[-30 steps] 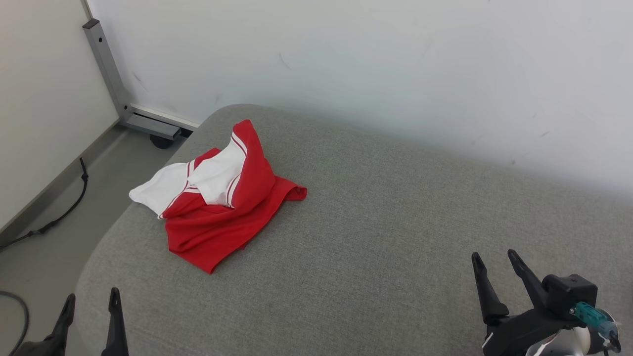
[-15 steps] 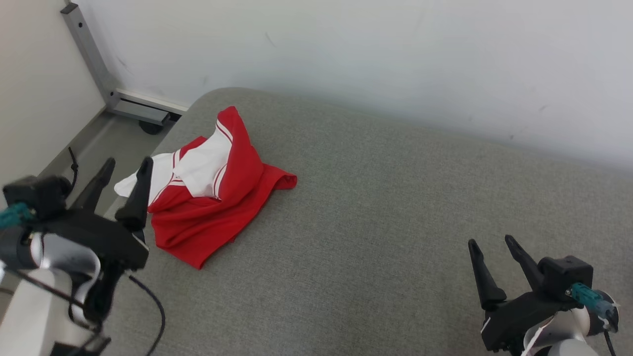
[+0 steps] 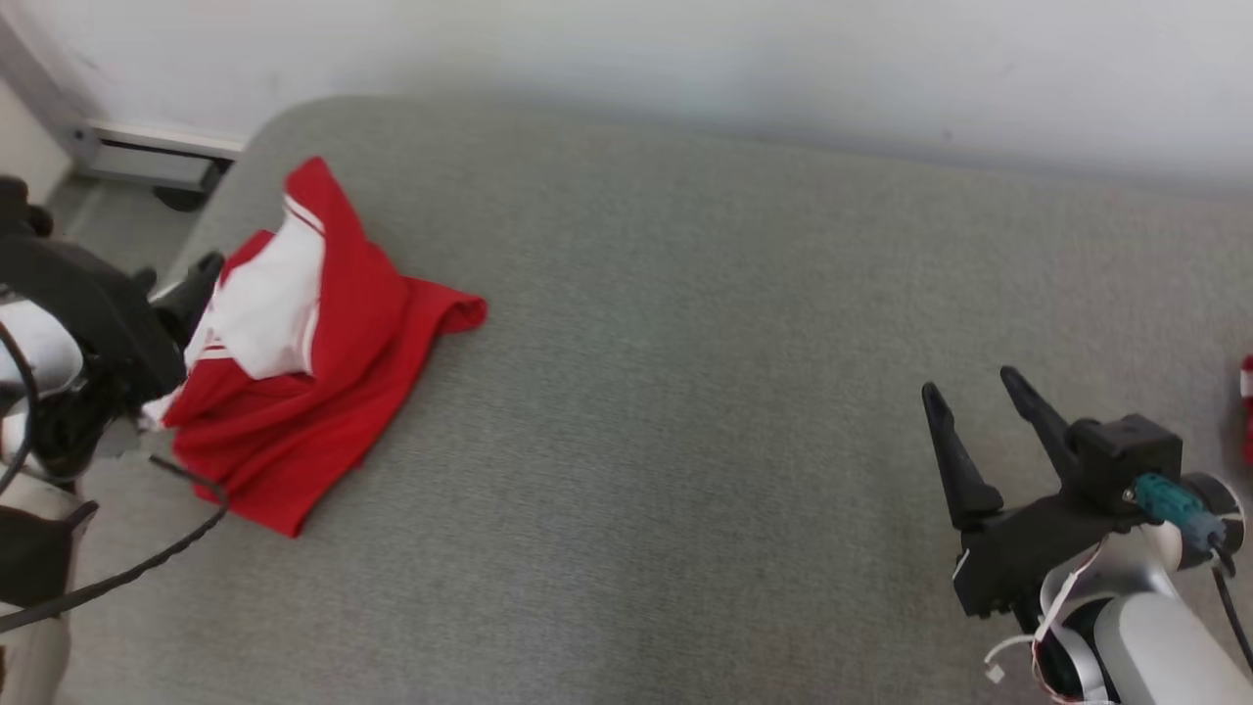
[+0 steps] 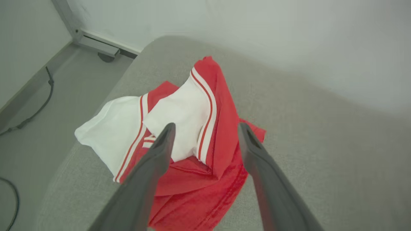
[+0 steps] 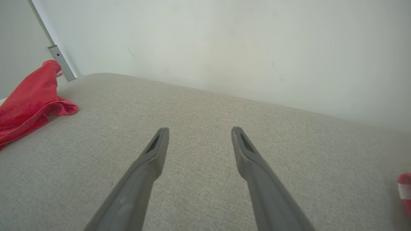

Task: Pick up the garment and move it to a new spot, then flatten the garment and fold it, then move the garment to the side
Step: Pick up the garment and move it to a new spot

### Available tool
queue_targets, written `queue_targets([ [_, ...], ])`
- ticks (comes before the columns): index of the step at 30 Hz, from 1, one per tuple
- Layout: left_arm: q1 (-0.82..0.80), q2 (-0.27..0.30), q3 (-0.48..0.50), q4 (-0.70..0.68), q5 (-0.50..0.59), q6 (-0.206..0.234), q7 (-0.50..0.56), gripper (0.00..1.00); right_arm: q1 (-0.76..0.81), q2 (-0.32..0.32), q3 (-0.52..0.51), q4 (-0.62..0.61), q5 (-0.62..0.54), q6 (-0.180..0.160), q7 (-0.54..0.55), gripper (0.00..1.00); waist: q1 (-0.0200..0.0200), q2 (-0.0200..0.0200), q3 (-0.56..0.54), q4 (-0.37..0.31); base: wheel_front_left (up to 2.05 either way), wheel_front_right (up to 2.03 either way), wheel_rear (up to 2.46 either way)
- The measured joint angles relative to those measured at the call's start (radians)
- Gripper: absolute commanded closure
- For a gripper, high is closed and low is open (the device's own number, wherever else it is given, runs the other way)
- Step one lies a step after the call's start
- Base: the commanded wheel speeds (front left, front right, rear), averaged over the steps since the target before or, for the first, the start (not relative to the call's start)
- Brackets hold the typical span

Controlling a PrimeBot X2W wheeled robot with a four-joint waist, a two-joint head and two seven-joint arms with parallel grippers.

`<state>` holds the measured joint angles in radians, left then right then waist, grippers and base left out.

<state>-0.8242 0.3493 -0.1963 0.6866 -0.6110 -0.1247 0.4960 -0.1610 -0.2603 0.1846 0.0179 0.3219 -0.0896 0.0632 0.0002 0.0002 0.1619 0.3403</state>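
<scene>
A crumpled red garment [image 3: 303,362] with white striped panels lies at the left end of the grey cushion [image 3: 705,411]. My left gripper [image 3: 178,274] is at the garment's left edge, open. In the left wrist view the left gripper [image 4: 207,126] has its fingers spread just above the white panel of the garment [image 4: 179,112], with nothing between them. My right gripper [image 3: 969,382] hovers open over bare cushion at the right, far from the garment. In the right wrist view the right gripper [image 5: 199,130] is open and the garment [image 5: 29,99] lies at the far left.
A white wall runs behind the cushion. A grey metal frame foot [image 3: 147,166] with a caster stands on the floor past the cushion's left corner, and a dark cable [image 4: 32,109] lies there. A small red-and-white thing [image 3: 1246,401] shows at the right edge.
The head camera has shifted, sliding the whole scene left and up. My left arm has risen and reached forward to the garment's left edge. The right gripper has stayed open but moved a little.
</scene>
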Motion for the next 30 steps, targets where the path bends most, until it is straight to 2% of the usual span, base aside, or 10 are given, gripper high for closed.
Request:
queue_targets([
  [7, -0.056, 0.055, -0.050, 0.104, -0.051, 0.000, 0.131, 0.00, -0.046, -0.014, -0.010, -0.045, -0.026, -0.008, 0.035, 0.00, 0.0000, 0.0000, 0.087, -0.063, 0.00, 0.00, 0.00],
  [14, -0.083, 0.072, -0.101, 0.190, -0.060, 0.000, 0.206, 0.00, -0.095, -0.020, -0.014, -0.065, -0.043, -0.017, 0.061, 0.00, 0.0001, 0.0000, 0.171, -0.105, 0.00, 0.00, 0.00],
  [22, -0.104, 0.062, -0.131, 0.263, -0.096, 0.000, 0.243, 0.00, -0.097, -0.020, -0.023, -0.085, -0.054, -0.021, 0.079, 0.00, 0.0000, 0.0000, 0.231, -0.128, 0.00, 0.00, 0.00],
  [23, -0.105, 0.063, -0.138, 0.263, -0.096, 0.000, 0.243, 0.30, -0.098, -0.020, -0.023, -0.085, -0.057, -0.021, 0.079, 0.00, -0.0001, 0.0000, 0.236, -0.129, 0.00, 0.00, 0.00],
  [24, -0.106, 0.063, -0.149, 0.263, -0.096, 0.000, 0.243, 1.00, -0.098, -0.020, -0.024, -0.086, -0.058, -0.021, 0.080, 0.00, 0.0000, 0.0001, 0.241, -0.129, 0.00, 0.00, 0.00],
  [30, -0.147, 0.063, -0.213, 0.248, -0.106, 0.000, 0.230, 1.00, -0.100, -0.019, -0.028, -0.071, -0.059, -0.025, 0.088, 0.00, 0.0000, 0.0001, 0.246, -0.121, 0.00, 0.00, 0.00],
])
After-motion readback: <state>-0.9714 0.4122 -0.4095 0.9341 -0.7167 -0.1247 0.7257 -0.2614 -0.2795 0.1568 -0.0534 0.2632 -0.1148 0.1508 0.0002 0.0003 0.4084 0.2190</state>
